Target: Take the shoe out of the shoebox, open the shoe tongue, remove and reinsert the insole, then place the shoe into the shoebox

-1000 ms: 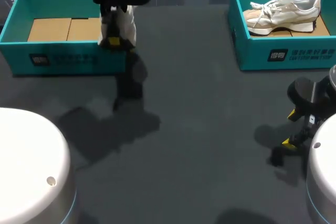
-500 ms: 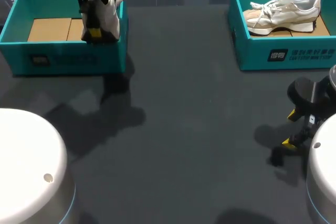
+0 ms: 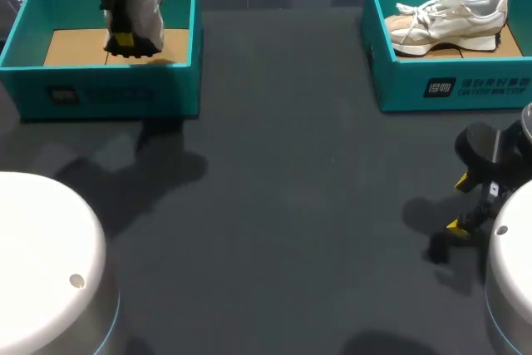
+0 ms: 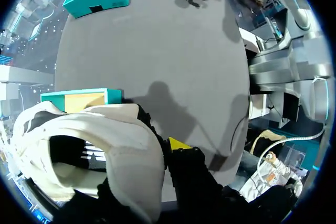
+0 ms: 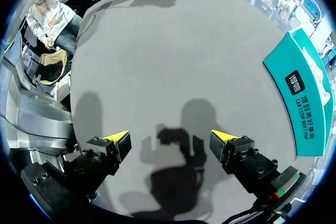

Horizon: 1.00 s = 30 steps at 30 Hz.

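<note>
Dark grey table (image 3: 291, 205) carried a teal cardboard shoebox (image 3: 108, 93) w/ brown floor at its far-left corner. Second teal shoebox (image 3: 449, 81) stood well apart, directly right of the first box, w/ a white-and-beige sneaker (image 3: 453, 14) inside. White fabric shoe (image 3: 143, 10) hung over the first box's interior, near its right wall. L gripper (image 3: 123, 39) was clamped on that shoe's rim. R gripper (image 3: 459, 203), fingers spread wide w/ nothing between, sat low over the table, diagonally across from the first box.
</note>
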Motion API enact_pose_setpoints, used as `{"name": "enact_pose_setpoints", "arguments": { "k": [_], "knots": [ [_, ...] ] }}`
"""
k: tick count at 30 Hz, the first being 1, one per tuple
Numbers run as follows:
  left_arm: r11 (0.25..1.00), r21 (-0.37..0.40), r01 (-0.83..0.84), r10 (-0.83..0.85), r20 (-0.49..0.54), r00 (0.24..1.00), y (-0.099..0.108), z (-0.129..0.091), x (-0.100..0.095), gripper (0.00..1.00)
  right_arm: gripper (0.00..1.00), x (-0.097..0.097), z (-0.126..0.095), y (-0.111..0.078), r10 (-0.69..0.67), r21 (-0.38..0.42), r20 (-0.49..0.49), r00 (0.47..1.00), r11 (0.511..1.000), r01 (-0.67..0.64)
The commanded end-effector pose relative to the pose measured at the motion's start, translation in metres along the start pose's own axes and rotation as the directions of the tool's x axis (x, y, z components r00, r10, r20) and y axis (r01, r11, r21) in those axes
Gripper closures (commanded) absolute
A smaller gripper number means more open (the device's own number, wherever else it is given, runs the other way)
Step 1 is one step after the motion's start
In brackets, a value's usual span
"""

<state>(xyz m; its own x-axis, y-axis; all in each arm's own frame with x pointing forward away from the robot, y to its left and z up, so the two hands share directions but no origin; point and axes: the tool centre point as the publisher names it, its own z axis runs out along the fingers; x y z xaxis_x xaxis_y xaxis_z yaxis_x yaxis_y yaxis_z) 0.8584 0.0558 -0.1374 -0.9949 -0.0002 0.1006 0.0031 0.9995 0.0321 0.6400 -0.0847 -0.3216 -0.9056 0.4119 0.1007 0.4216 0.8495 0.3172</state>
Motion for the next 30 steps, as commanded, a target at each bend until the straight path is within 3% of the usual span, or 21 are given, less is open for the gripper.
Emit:
{"name": "enact_pose_setpoints", "arguments": {
  "k": [1,10,14,25,27,30],
  "knots": [
    [1.0,0.029,-0.001,0.002,-0.024,1.0,0.04,-0.002,-0.035,1.0,0.0,0.001,0.0,-0.001,-0.001,0.0,0.002,1.0,1.0,0.001],
    [1.0,0.014,0.008,-0.008,-0.021,1.0,0.123,0.004,-0.093,1.0,0.0,0.001,0.0,-0.001,-0.001,0.0,0.002,1.0,1.0,0.001],
    [1.0,-0.002,-0.007,0.007,-0.03,1.0,0.154,0.013,-0.104,1.0,0.0,0.001,0.0,-0.001,-0.001,0.0,0.002,1.0,1.0,0.001],
    [0.978,-0.018,-0.206,0.206,-0.018,0.978,0.197,0.031,-0.128,1.0,0.0,0.001,0.0,-0.001,-0.001,0.0,0.002,1.0,1.0,0.001],
    [0.958,-0.014,-0.288,0.288,-0.011,0.958,0.204,0.033,-0.131,1.0,0.0,0.001,0.0,-0.001,-0.001,0.0,0.002,1.0,1.0,0.001],
    [0.868,-0.004,-0.497,0.497,-0.036,0.867,0.217,0.034,-0.133,1.0,0.0,0.001,0.0,-0.001,-0.001,0.0,0.002,1.0,1.0,0.001]
  ]
}}
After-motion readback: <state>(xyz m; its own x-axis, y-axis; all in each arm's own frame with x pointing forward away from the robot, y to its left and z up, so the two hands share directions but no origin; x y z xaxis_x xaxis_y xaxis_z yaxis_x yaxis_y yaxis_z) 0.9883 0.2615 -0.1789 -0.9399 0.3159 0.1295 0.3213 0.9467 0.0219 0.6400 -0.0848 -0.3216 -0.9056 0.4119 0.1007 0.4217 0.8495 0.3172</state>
